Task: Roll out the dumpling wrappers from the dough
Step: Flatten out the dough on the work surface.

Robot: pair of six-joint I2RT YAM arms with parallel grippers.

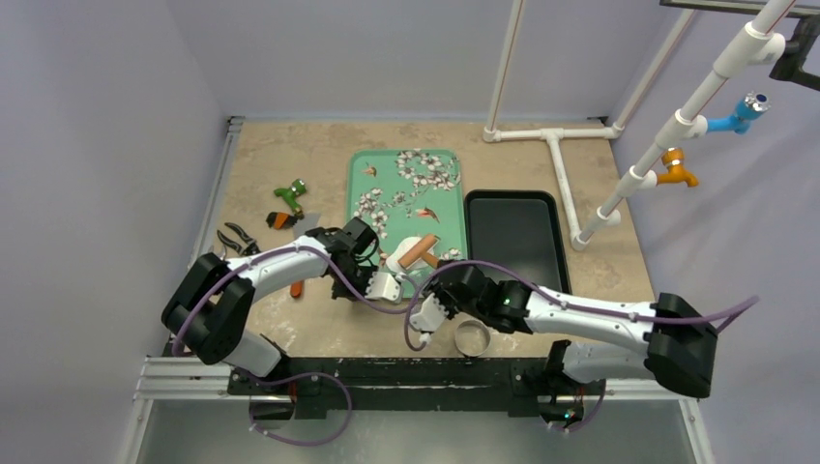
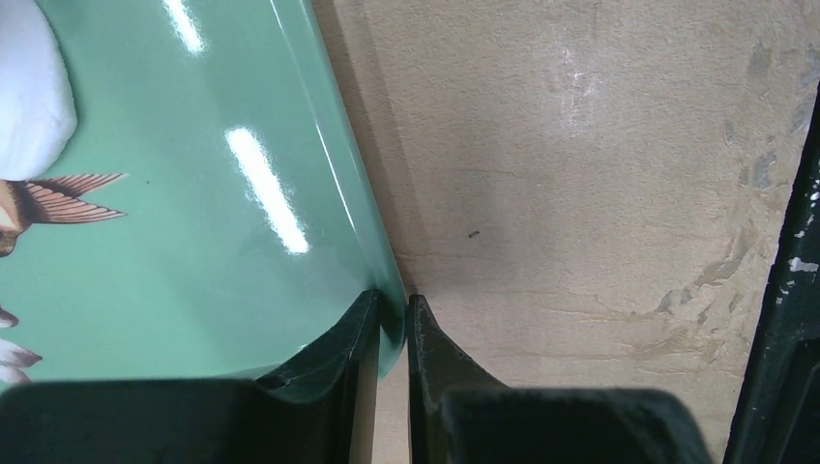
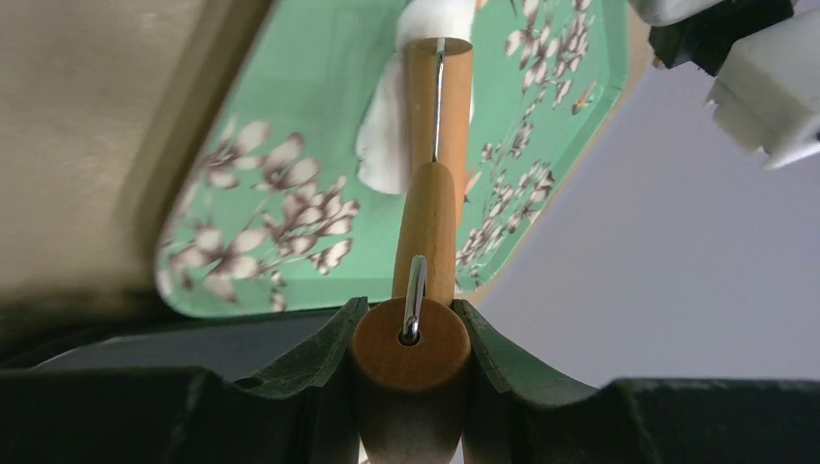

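A flattened piece of white dough (image 1: 398,254) lies on the near part of the green floral tray (image 1: 406,184). It also shows in the right wrist view (image 3: 382,135) and at the left wrist view's upper left corner (image 2: 29,87). My right gripper (image 3: 411,338) is shut on the handle of a wooden rolling pin (image 3: 437,106), whose roller rests on the dough. In the top view the right gripper (image 1: 437,268) is at the tray's near right. My left gripper (image 2: 392,324) is shut on the green tray's rim (image 2: 338,164), at the tray's near left (image 1: 372,271). No finished wrappers show.
A black tray (image 1: 512,237) lies right of the green one. A metal ring cutter (image 1: 472,336) sits near the table's front edge, under the right arm. Green and orange tools (image 1: 290,201) and black pliers (image 1: 237,237) lie at the left. A white pipe frame (image 1: 556,145) stands back right.
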